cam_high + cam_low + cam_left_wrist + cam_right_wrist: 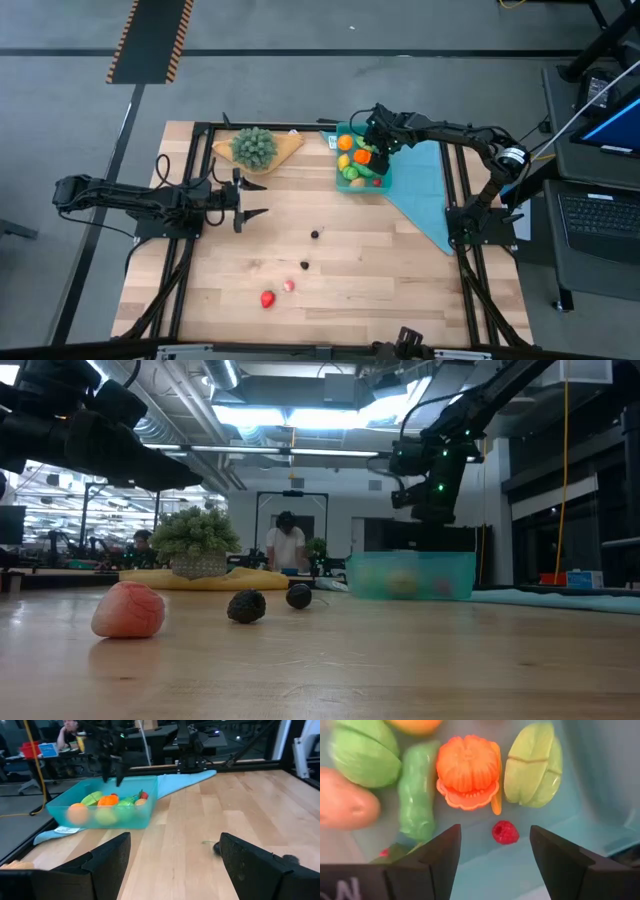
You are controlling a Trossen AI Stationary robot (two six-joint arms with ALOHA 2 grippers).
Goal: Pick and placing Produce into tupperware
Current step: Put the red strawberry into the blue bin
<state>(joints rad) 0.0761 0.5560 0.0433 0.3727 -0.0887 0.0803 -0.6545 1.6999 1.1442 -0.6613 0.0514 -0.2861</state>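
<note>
The teal tupperware (352, 184) stands on the blue cloth at the far right and holds several produce pieces: an orange pumpkin (468, 770), green pieces (417, 795) and a small red raspberry (505, 832) lying on its floor. My right gripper (495, 834) hangs open just above the box, pointing down, its fingers on either side of the raspberry and clear of it. My left gripper (255, 198) waits open at the table's left, held level. On the bare wood lie two dark pieces (315, 234) (305, 265), a pink one (289, 285) and a red one (267, 298).
A bushy green plant (254, 146) on a tan cloth stands at the far edge, left of the box. The blue cloth (425, 190) runs under the box toward the right edge. Black frame rails (455, 180) border both sides. People sit in the room beyond the table.
</note>
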